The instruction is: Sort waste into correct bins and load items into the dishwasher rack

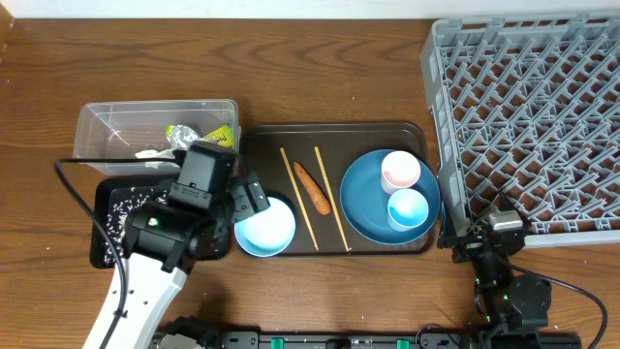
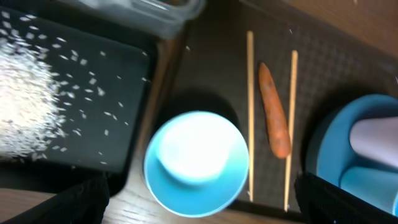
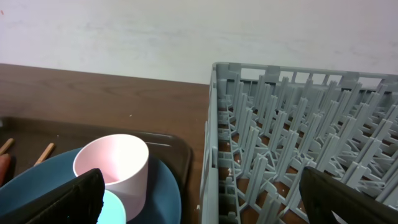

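Two thin wooden chopsticks (image 1: pixel 298 199) flank slim orange carrot (image 1: pixel 312 187) (tapered ends).

A staged dish-clearing bench, more lab than kitchen: a wooden table (image 1: pixel 320 68) against a bare white wall (image 3: pixel 186 31), a grey rack (image 1: pixel 542 107) right of the tray (image 1: pixel 262 145), a cabled robot arm (image 1: pixel 145 281) left of it.

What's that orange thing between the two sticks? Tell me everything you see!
The orange food piece is slim, smooth and carrot-shaped, narrower at one end. It lies flat on the brown tray, between the two wooden chopsticks, its thicker end close to one of them. Nothing holds it.
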`<state>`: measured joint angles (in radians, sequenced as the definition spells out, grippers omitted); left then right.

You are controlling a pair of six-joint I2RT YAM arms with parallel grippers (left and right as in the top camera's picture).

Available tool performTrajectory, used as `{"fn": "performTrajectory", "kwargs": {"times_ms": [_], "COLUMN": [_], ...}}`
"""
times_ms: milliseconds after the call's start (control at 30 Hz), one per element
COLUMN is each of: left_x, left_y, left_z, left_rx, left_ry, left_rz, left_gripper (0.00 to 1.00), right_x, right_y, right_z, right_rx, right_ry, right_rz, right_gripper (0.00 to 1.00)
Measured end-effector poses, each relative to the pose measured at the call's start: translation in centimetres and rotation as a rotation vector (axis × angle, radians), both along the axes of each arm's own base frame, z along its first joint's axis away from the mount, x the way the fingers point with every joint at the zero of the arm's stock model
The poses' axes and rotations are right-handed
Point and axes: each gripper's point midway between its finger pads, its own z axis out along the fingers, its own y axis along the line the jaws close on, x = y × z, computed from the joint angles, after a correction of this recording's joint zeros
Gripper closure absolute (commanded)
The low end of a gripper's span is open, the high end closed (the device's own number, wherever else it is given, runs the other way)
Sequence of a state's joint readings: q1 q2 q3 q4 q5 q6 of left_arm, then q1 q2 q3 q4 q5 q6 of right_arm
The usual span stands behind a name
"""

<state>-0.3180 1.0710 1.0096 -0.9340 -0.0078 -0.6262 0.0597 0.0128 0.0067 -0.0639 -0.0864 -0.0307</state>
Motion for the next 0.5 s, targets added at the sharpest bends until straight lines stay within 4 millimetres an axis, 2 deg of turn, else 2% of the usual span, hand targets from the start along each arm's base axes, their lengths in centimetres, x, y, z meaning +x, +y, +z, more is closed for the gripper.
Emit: {"fn": "performTrajectory", "kwargs": {"times_ms": [233, 500], "left_x": [-0.1, -0.8], "left_y": [2.8, 3.2], "left_z": [-0.3, -0.7], "left_rx": [0.021, 0.037], "left_ry": [0.027, 0.059], "left_rz": [0.091, 0.093], "left_gripper": [0.02, 0.02], "right_x": [0.0, 0.0], "right_y": [0.0, 0.0], "right_z": [0.0, 0.0], "right_rx": [0.0, 0.0], "right_ry": [0.0, 0.0], "right_rz": [0.0, 0.0], "right_gripper": [0.01, 0.01]}}
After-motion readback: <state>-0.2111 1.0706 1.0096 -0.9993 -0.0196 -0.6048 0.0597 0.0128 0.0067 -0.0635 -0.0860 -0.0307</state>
